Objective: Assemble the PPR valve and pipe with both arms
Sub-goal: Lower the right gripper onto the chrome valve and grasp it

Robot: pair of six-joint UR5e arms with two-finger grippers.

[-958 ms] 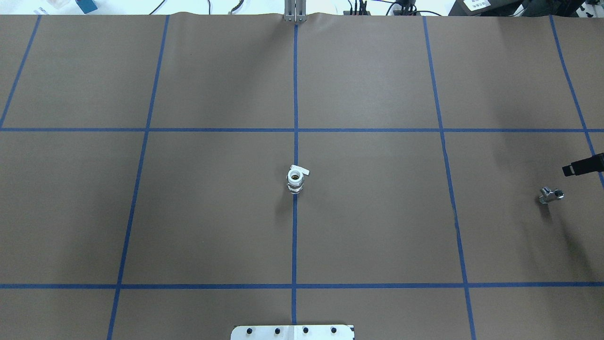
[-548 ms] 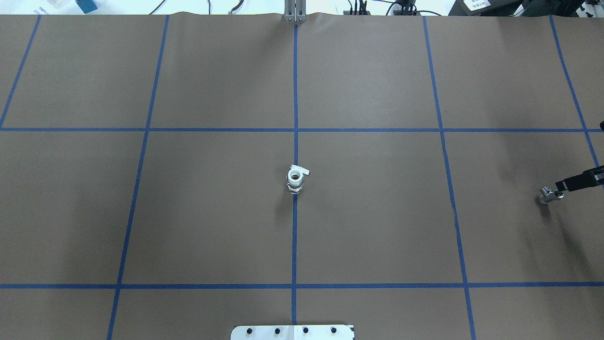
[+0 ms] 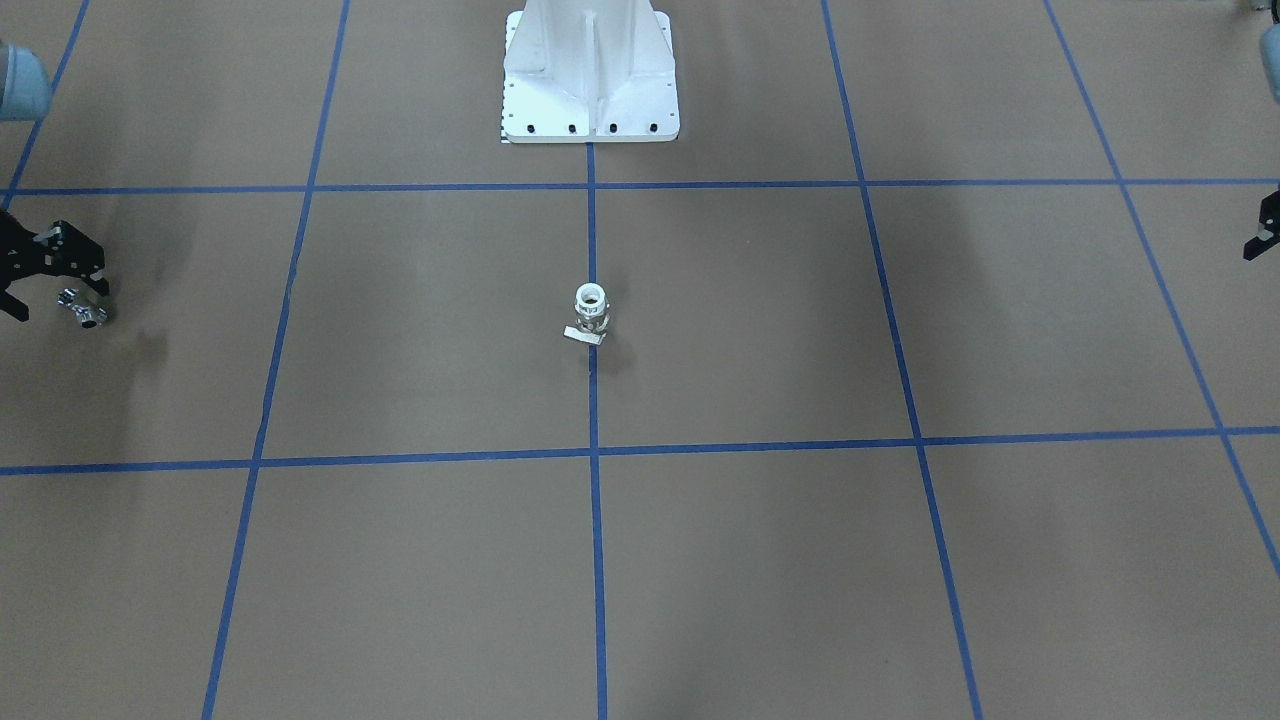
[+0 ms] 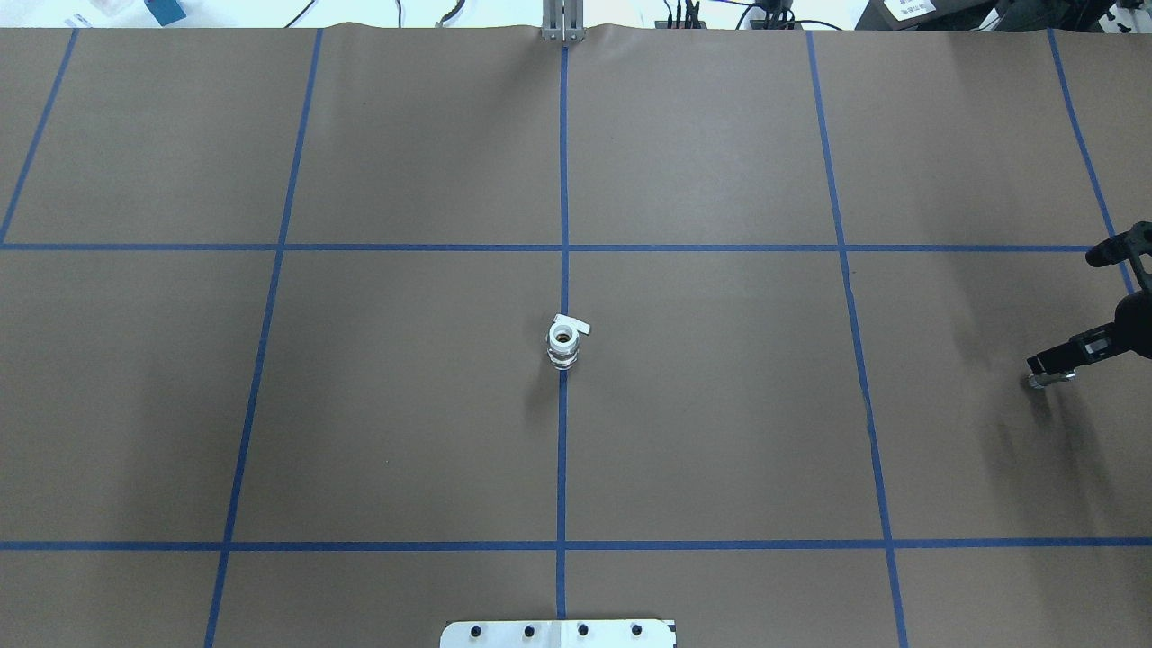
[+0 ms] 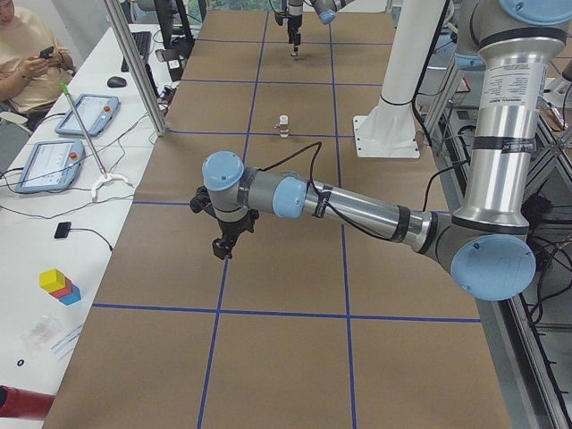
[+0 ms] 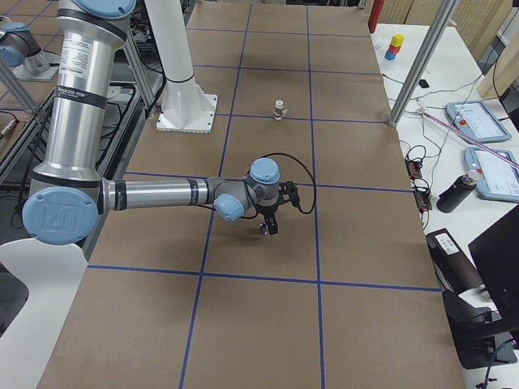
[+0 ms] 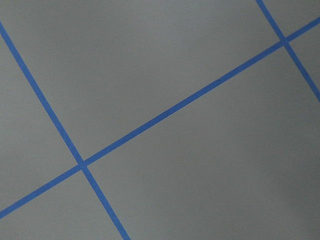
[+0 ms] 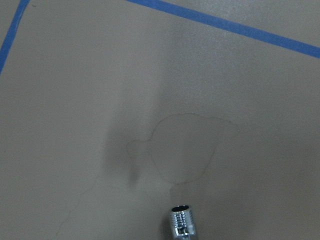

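Seen from across the tabletop, the PPR valve stands upright at the centre on a blue tape line, untouched. At 9 o'clock the right tool hangs spread over the pipe. The left tool is cut off by the 3 o'clock edge, so its state cannot be told.

Overhead, the sides swap: the pipe rests at 3 o'clock, just beneath one black finger.

From the left end, the left tool hovers above bare tabletop, well apart from the valve.

From the right end, the right tool largely hides the pipe.

The left wrist camera shows only taped tabletop.

The right wrist camera finds the pipe at 6 o'clock, free.

This looks like the first pickup. Next, the right tool likely needs to settle around the pipe and close.
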